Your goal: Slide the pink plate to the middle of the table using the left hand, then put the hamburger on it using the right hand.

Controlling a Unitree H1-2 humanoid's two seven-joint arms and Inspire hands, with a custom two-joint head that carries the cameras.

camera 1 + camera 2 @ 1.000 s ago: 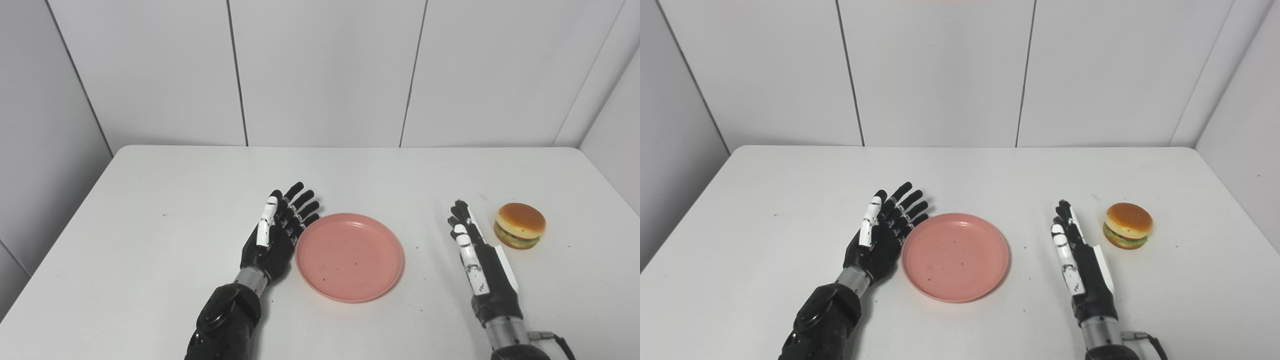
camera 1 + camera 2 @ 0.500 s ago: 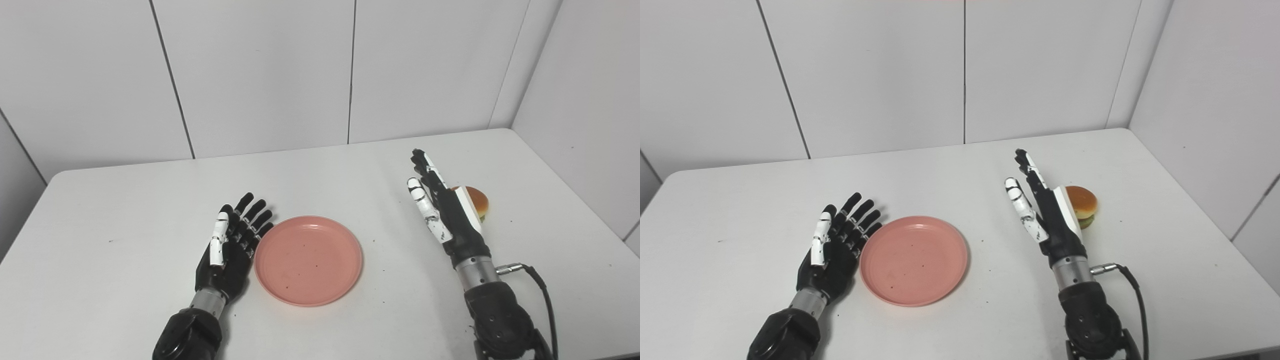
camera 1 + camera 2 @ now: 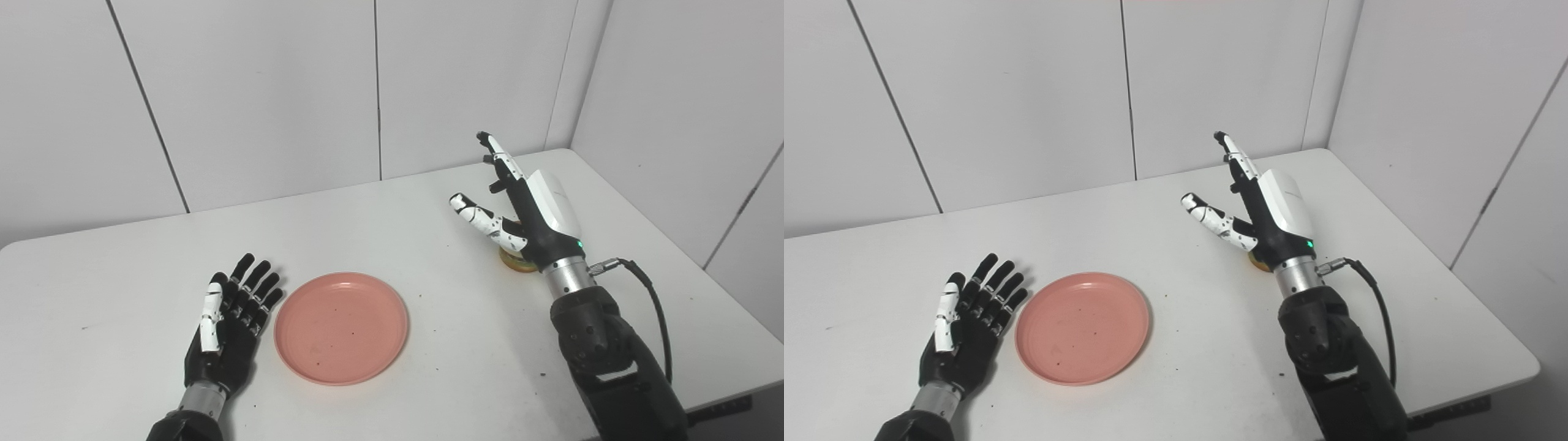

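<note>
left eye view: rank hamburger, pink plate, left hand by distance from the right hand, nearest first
1. hamburger: mostly hidden just beneath the open right hand.
2. pink plate: mid-table, to its left.
3. left hand: beyond the plate's left rim, open.

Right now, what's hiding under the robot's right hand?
The hamburger. Only its bottom edge peeks out on the table below the open right hand, which is raised above it. The bun's top is covered, and I can't tell whether the hand touches it.

The right hand (image 3: 527, 208) is rising and reaching over the hamburger (image 3: 514, 260), now mostly hiding it, thumb spreading away from the fingers.
</note>
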